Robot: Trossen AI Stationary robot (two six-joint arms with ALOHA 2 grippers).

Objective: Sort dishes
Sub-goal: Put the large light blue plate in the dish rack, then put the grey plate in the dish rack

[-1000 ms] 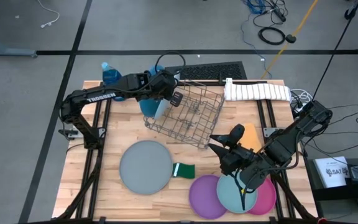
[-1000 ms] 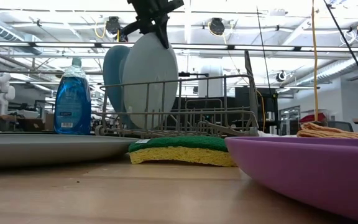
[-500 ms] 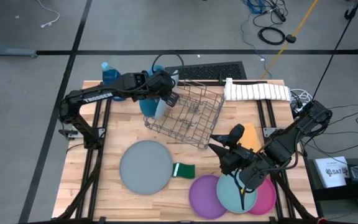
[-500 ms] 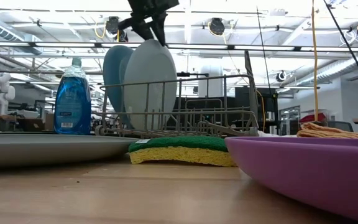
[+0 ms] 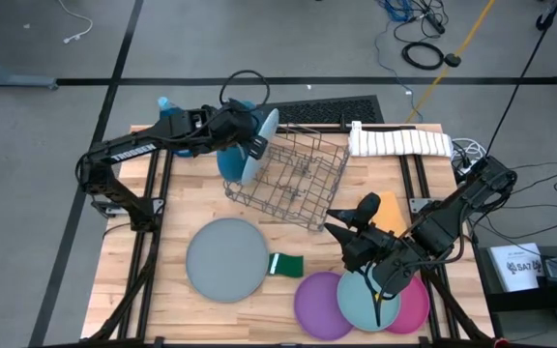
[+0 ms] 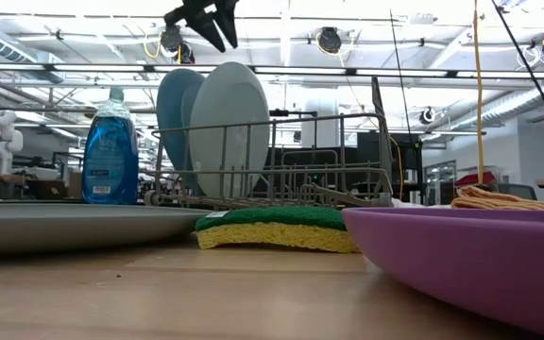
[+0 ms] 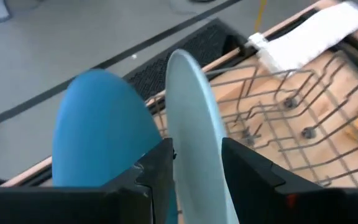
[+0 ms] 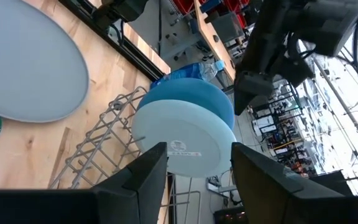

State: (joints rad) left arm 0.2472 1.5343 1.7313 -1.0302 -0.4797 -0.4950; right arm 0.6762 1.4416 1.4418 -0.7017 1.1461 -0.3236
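1. The left gripper (image 7: 196, 149) is up above the grey wire dish rack (image 5: 298, 179). Its fingers are spread apart and hold nothing.
2. The big, round, pale-blue plastic plate (image 6: 227, 123) stands on its edge in the rack. It is right beside the big, round, deep-blue plastic plate (image 6: 173, 104).
3. The right gripper (image 8: 199, 155) hangs behind the small, round, teal plastic plate (image 5: 361, 300), near the front right corner of the rack. Its fingers are apart and empty.
4. The teal plate lies flat, with a small, round, purple plate (image 5: 322, 304) and a small, round, pink plate (image 5: 416, 304) touching it on either side. A big, round, grey plate (image 5: 226, 258) also lies flat, just beside a small green sponge (image 5: 286, 263).
5. What could go wrong:
   - The left gripper is close over the pale-blue plate. If it swings sideways, I think it could knock that plate over.
   - The teal plate is flat and thin. The right fingers may slip off its rim, or push the purple and pink plates away.
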